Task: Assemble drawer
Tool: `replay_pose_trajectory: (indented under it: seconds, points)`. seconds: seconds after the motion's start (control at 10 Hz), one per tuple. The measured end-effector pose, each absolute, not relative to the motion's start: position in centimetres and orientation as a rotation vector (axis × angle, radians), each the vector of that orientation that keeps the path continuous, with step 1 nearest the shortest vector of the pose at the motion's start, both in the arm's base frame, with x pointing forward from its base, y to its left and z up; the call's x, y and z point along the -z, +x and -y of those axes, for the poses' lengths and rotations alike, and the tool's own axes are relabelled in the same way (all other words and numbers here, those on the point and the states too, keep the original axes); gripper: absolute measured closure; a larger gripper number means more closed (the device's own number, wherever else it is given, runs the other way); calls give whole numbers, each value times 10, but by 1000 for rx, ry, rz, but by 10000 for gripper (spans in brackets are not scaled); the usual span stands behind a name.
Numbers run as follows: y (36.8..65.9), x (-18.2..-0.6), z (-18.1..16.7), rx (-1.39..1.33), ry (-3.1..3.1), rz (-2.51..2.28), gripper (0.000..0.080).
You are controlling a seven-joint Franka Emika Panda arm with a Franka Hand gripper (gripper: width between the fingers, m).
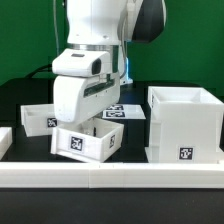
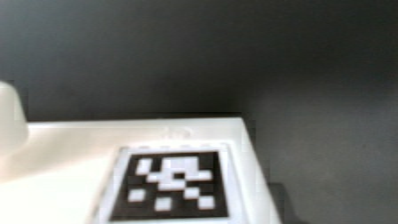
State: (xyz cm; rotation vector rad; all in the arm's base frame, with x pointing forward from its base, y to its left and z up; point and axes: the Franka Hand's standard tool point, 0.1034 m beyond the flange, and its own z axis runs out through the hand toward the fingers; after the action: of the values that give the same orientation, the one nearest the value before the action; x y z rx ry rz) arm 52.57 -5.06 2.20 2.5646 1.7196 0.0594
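A small white tray with a square tag on its front wall sits tilted in the middle of the black table. My gripper comes down onto its top edge and is shut on it; the fingertips are hidden by the hand and the tray. In the wrist view the tray's tagged white wall fills the lower part, very close, and no fingers show. A second small tray lies at the exterior view's left. The tall boxy casing stands at the exterior view's right, open at the top.
The marker board lies flat behind the held tray. A long low white border rail runs along the table's front edge. A white rounded shape shows at the wrist view's edge. Green wall behind.
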Motion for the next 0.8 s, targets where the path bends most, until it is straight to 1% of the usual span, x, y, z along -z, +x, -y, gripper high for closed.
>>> replay_pose_trajectory:
  seconds: [0.3, 0.6, 0.8]
  points:
    - [527, -23, 52, -34, 2440, -1887, 758]
    - [524, -21, 52, -7, 2456, -1891, 758]
    - [525, -19, 35, 1, 2442, -1924, 758]
